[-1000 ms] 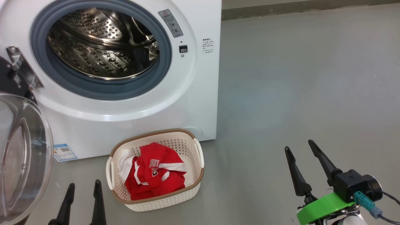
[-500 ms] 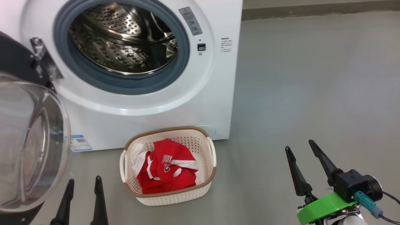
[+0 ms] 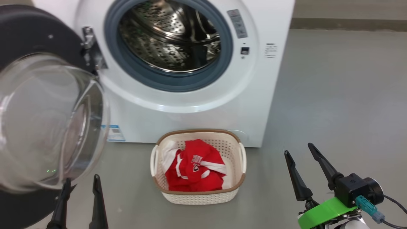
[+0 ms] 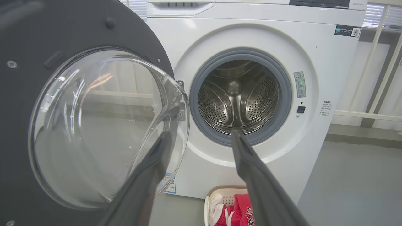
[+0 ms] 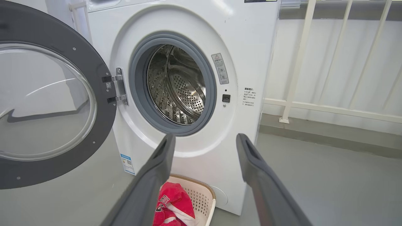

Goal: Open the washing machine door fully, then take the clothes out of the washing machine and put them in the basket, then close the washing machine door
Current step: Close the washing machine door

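The washing machine (image 3: 197, 108) (image 4: 314, 47) (image 5: 251, 62) stands ahead with its steel drum showing nothing inside. Its door (image 3: 47, 121) (image 4: 94, 125) (image 5: 47, 100) hangs wide open on the left, glass bowl bulging toward me. On the floor before the machine sits the basket (image 3: 198, 197) (image 4: 216, 194) (image 5: 201, 194), holding the clothes (image 3: 195, 168) (image 4: 241, 213) (image 5: 172, 201), a red jersey and some white cloth. My left gripper (image 3: 81, 179) (image 4: 201, 135) is open just below the door glass. My right gripper (image 3: 299, 148) (image 5: 204, 138) is open right of the basket, nothing between its fingers.
Grey floor (image 3: 343, 95) spreads to the right of the machine. A white railing (image 5: 329, 62) runs along the wall behind at the right. A blue label (image 3: 114, 133) sits low on the machine front.
The camera has turned left, so the machine, door and basket shift right in the head view. Both grippers keep their open stance.
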